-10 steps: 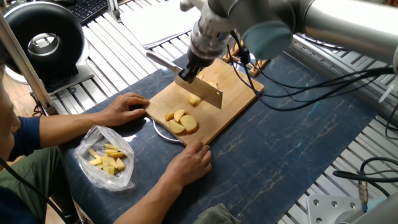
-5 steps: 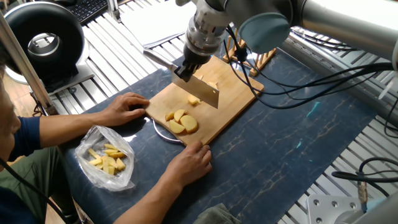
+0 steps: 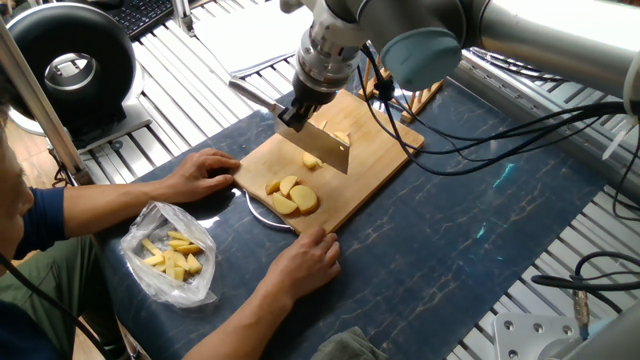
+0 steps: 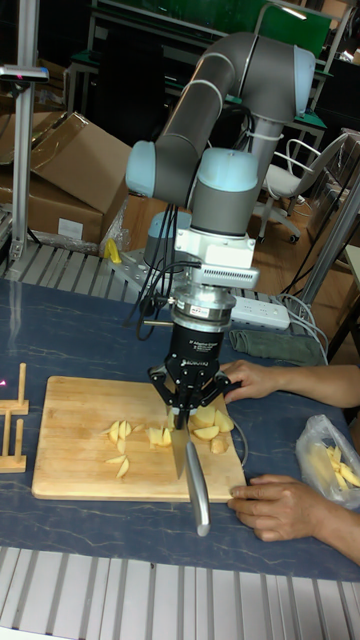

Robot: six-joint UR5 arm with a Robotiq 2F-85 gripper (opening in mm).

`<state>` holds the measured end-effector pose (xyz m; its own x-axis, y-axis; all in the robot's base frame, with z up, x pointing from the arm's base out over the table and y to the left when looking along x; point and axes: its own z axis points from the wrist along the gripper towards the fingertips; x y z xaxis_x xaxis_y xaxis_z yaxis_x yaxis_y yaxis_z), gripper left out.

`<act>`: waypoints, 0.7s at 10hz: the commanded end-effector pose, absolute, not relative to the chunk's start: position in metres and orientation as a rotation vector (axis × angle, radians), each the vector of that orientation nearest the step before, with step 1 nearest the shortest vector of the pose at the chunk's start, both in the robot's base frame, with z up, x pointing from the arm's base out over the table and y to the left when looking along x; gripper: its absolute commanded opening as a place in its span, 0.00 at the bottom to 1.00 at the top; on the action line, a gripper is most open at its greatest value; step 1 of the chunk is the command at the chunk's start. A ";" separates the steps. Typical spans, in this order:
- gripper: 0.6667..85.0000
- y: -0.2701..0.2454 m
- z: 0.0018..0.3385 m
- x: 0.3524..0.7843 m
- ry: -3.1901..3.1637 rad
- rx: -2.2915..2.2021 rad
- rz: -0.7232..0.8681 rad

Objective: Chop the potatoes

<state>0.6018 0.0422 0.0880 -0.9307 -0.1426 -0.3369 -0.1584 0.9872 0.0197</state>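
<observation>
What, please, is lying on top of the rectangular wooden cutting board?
Pale yellow peeled potato pieces lie on the wooden cutting board, one at the steel knife blade held by the gripper. The blade hides whatever lies behind it.

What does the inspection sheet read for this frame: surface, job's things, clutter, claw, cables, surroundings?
Surface: dark blue mat under a wooden cutting board.
Job's things: potatoes on the board in cut pieces; knife over them.
Clutter: plastic bag of yellow pieces; wooden rack.
Claw: claw shut on the knife.
Cables: black cables hanging from the arm above the mat.
Surroundings: person's hands steadying the board; black round device; cardboard boxes.
</observation>
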 end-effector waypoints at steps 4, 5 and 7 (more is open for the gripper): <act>0.00 0.040 0.081 0.606 2.774 -0.206 0.066; 0.00 0.041 0.080 0.605 2.774 -0.204 0.066; 0.00 0.042 0.080 0.605 2.775 -0.199 0.069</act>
